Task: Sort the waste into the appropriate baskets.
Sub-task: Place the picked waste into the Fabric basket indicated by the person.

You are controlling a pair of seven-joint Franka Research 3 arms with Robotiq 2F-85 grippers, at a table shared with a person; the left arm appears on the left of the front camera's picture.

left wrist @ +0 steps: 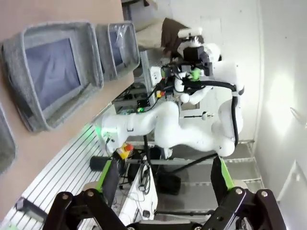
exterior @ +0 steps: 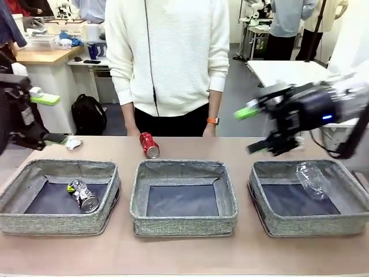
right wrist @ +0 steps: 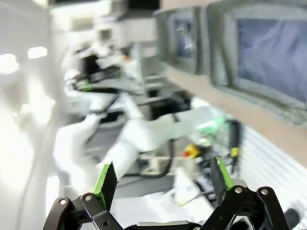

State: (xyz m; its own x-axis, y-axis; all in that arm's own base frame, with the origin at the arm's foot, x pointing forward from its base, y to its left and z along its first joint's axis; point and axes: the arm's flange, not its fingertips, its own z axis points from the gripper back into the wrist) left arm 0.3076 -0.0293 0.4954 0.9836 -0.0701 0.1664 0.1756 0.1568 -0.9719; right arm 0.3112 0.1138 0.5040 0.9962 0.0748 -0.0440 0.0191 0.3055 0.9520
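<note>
Grey woven baskets, three in a row on the bench (exterior: 184, 254). Front view first: dark can (exterior: 82, 195) lies in the left basket (exterior: 17, 213), clear bottle (exterior: 311, 179) in the right basket (exterior: 271, 222), middle basket (exterior: 183, 222) between them. Red can (exterior: 149, 144) sits on the bench just behind it, in front of the person (exterior: 167, 57). Paper wad (exterior: 72, 142) lies near the left hand (exterior: 55, 119), fingers apart, gripping nothing. Right hand (exterior: 252, 130) hovers over the right basket's far corner, spread wide, nothing in it.

Left wrist view: green fingers (left wrist: 109, 178) parted, two baskets up in the corner.

Right wrist view (badly blurred): fingers (right wrist: 106, 184) apart, baskets up top.

My worry: the crushed red can may roll or squirt out of a pinch, or a soft basket wall may snag a finger.
</note>
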